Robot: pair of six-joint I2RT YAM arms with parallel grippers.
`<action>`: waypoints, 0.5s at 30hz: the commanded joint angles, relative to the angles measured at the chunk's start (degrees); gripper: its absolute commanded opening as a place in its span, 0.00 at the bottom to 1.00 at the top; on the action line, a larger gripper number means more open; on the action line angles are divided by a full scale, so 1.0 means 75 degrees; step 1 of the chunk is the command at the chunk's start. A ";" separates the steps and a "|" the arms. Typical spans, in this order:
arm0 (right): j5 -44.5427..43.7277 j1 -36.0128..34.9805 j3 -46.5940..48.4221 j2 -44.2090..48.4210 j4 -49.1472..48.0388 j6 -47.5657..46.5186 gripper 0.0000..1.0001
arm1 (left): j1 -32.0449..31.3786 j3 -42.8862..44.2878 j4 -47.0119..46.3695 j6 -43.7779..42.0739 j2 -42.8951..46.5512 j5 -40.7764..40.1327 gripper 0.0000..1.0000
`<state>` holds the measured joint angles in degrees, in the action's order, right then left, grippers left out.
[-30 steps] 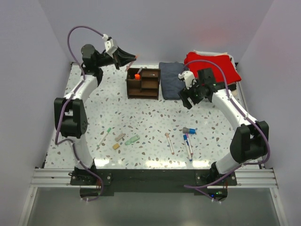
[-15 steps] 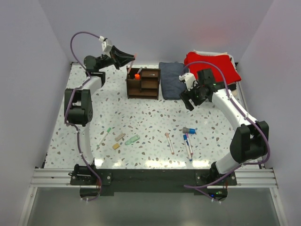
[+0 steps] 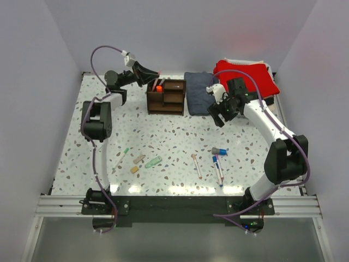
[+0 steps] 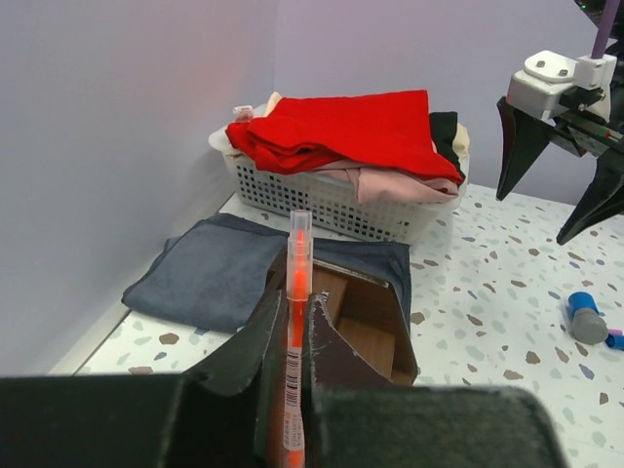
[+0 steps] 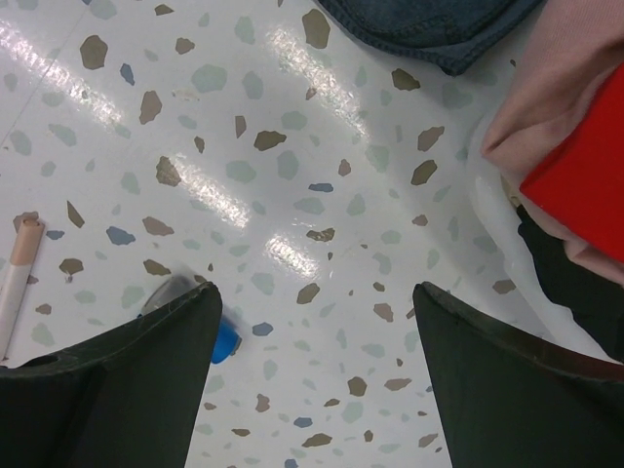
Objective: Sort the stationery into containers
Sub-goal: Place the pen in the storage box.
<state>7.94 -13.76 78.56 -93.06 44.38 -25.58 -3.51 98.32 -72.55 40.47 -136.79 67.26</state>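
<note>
Stationery in hand is a slim orange pen with a clear cap [image 4: 298, 249], pinched upright in the left tool [image 4: 295, 310], whose jaws are closed tight on the barrel, cap end up. It hangs above the dark brown wooden desk organizer [image 3: 166, 97], which stands near the far edge of the speckled counter [image 3: 131, 131], just beside a folded dark blue cloth [image 3: 197, 93]. The pen looks light, stiff and smooth-walled, so I judge it could slide or swing in a pinch; mid-barrel, across its width, is the sound hold. The right tool [image 5: 317, 292] stands wide open over bare counter, holding nothing. More pieces lie along the near edge: a pale green piece [image 3: 153, 161], small tan blocks [image 3: 139, 159], a pink pen [image 3: 196, 165] and blue-capped pens [image 3: 218, 168]. The blocks, low and short, would likely need a grip across their narrow sides.

The held pen's lower end is cut off at the bottom of the left wrist view, and the tool's body hides the compartment beneath it, so I cannot tell which one it is over. From above, the pen is barely distinguishable.
</note>
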 commanded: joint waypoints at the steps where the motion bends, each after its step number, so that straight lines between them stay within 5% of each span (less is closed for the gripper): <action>1: -0.0169 -0.0052 0.0329 -0.0096 0.0129 -0.0046 0.84 | -0.0142 0.0449 -0.0346 -0.0029 -0.0066 -0.0133 0.14; 6: -0.0180 -0.0181 0.0365 -0.0237 0.0083 -0.0046 0.84 | -0.0165 0.0379 -0.0310 -0.0099 -0.0043 -0.0074 0.33; 15: -0.0040 -0.0287 0.0412 -0.0296 -0.0198 0.0036 0.84 | 0.0303 -0.0298 -0.0475 0.0194 0.1455 0.0394 0.38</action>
<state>7.03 -15.66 79.48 -95.11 44.34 -25.56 -4.12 98.78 -72.38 40.82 -136.49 68.01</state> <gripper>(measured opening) 0.840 0.371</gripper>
